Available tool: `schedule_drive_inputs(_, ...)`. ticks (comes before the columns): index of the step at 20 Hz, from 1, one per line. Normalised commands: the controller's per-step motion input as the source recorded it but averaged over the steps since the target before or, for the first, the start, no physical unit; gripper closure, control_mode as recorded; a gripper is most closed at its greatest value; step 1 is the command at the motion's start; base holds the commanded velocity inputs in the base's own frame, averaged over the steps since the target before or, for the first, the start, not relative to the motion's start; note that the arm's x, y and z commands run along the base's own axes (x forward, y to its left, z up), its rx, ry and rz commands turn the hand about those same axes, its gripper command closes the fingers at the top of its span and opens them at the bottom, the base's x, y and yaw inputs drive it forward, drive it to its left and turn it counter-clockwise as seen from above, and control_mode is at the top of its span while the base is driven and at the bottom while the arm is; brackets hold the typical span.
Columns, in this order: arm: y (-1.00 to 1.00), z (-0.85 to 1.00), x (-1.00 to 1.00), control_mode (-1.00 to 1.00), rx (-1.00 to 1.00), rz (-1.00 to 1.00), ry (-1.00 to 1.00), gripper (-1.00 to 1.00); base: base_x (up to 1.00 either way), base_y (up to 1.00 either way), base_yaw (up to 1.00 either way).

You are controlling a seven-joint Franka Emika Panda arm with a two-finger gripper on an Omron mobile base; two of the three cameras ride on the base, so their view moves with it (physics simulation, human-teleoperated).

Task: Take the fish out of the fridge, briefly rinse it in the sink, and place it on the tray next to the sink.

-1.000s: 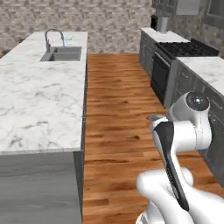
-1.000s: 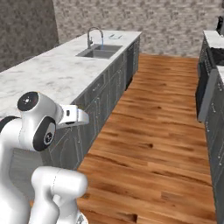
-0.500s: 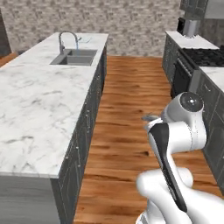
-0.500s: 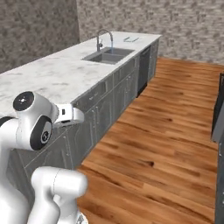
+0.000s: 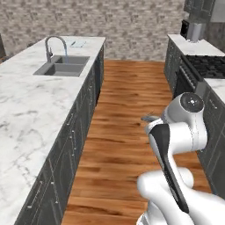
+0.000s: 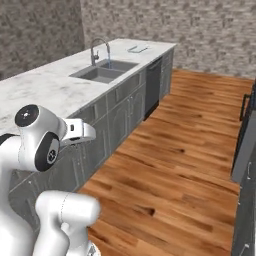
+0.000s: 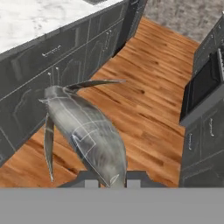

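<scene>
The fish (image 7: 87,131), slim and dark grey with thin fins, hangs over the wooden floor with my gripper (image 7: 112,177) shut on its near end. Its tail points toward the counter cabinets. The white hand (image 6: 80,131) juts out from the arm beside the counter front. The dark double sink (image 5: 63,66) with its curved faucet (image 5: 52,44) lies far along the marble counter, and is also in the right base view as the sink (image 6: 104,71). The pale tray (image 5: 79,43) lies just beyond it, also seen as the tray (image 6: 137,48). The fridge is out of view.
A long marble counter (image 5: 26,101) with dark cabinets runs along the left. Across the wooden floor aisle (image 5: 127,110) stands a black stove (image 5: 204,66) and more dark cabinets (image 7: 205,127). A stone wall (image 5: 132,22) closes the far end.
The whole picture has shifted as the base moved and turned; the sink and tray now sit further left in both base views. The fish stays in the gripper.
</scene>
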Motion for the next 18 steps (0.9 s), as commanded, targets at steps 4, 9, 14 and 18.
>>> schedule_drive_inputs(4, 0.0, 0.0, 0.0, 1.0, 0.0, 0.0, 0.0, 1.0, 1.0, -0.51, 0.0)
schedule_drive_inputs(9, 0.0, 0.0, 0.0, 1.0, 0.0, 0.0, 0.0, 1.0, 1.0, -0.46, 0.0)
schedule_drive_inputs(14, 0.0, 0.0, 0.0, 1.0, 0.0, 0.0, 0.0, 1.0, 1.0, -0.47, 0.0)
schedule_drive_inputs(18, 0.0, 0.0, 0.0, 1.0, 0.0, 0.0, 0.0, 1.0, 1.0, -0.47, 0.0)
